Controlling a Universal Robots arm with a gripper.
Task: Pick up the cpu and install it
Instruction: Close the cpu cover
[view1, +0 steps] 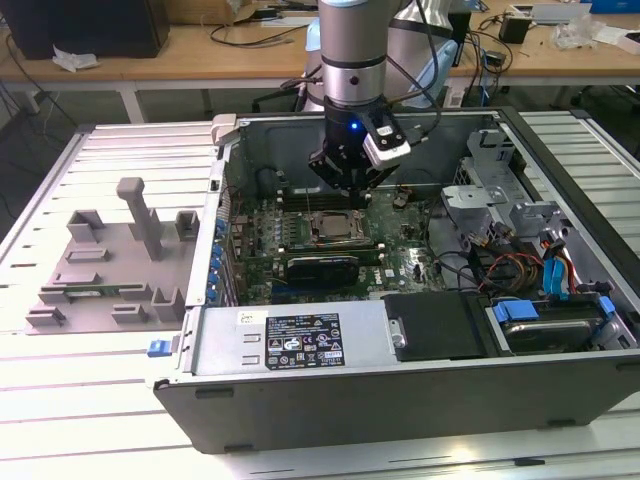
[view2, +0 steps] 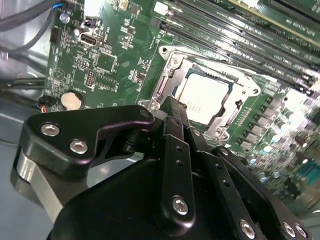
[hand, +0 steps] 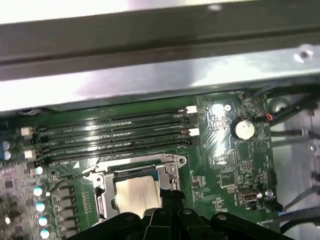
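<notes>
The cpu (hand: 136, 192) is silvery, the motherboard (hand: 220, 150) green, the claw (view2: 171, 107) black, the tray (view1: 100, 285) grey.

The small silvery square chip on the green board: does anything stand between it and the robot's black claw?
Nothing visible does. The silvery square cpu lies bare inside its metal socket frame, and the black gripper hangs close over the chip's edge in both wrist views.

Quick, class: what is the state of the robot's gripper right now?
Gripper: closed, holding nothing; the small flat square silvery cpu lies in the metal-framed socket just beyond it.
</notes>
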